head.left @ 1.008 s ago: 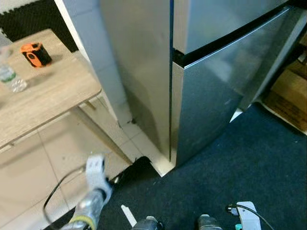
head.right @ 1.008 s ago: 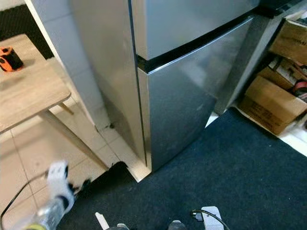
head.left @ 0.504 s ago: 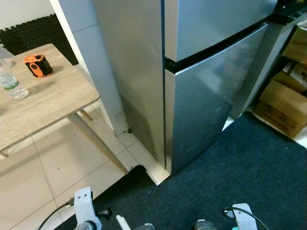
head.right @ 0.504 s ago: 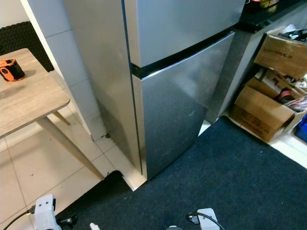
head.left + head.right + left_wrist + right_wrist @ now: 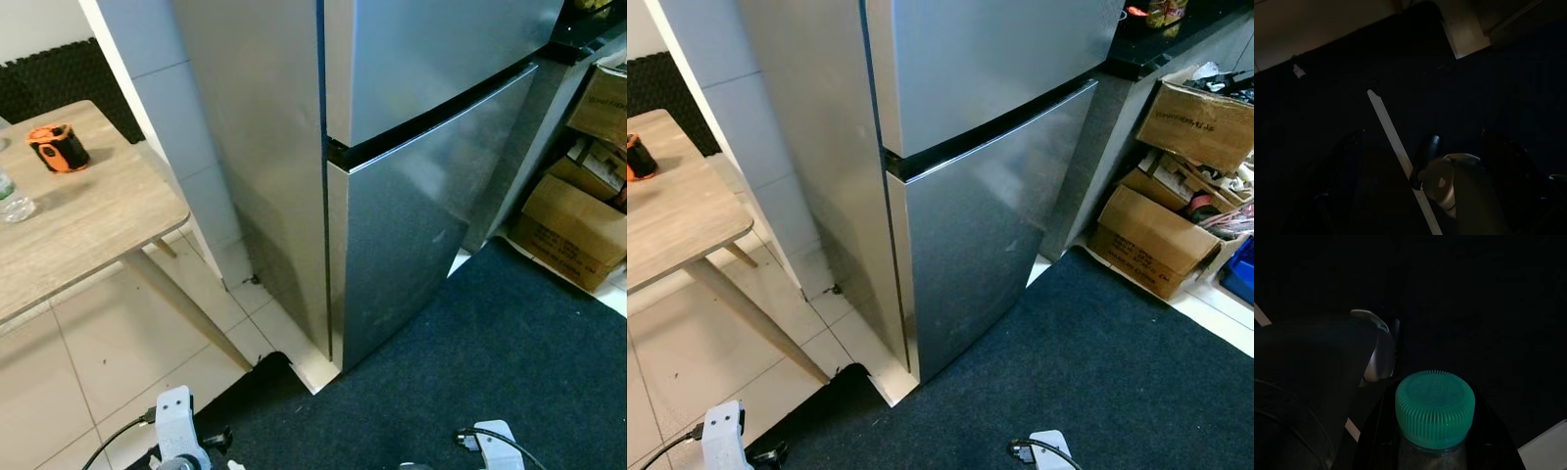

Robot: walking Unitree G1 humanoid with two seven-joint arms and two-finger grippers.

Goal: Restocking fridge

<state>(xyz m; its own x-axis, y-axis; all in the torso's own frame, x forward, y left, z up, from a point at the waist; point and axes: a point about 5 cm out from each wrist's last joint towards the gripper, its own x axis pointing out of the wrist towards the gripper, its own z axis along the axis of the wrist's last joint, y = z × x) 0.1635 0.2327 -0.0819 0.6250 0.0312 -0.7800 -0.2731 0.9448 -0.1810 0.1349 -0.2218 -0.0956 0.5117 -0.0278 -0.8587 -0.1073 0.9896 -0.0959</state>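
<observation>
Fridge [image 5: 950, 196] dead ahead and slightly to my left, both doors closed. Its long axis is upright; the dark seam between upper and lower door runs across the front, and the corner nearest me is the left front edge, standing at the edge of the dark carpet [image 5: 1097, 372].

Wooden table [image 5: 88, 235] off to my left, an orange-and-black object [image 5: 57, 147] near its far edge. Cardboard boxes [image 5: 1161, 220] to the right of the fridge.

Right gripper: in its wrist view a bottle with a green ribbed cap [image 5: 1435, 409] sits between the fingers, gripper pinching it, held low at my side.

Left gripper is moving; can't tell its finger state.

My read: with the right arm loaded, the door falls to the left arm.
</observation>
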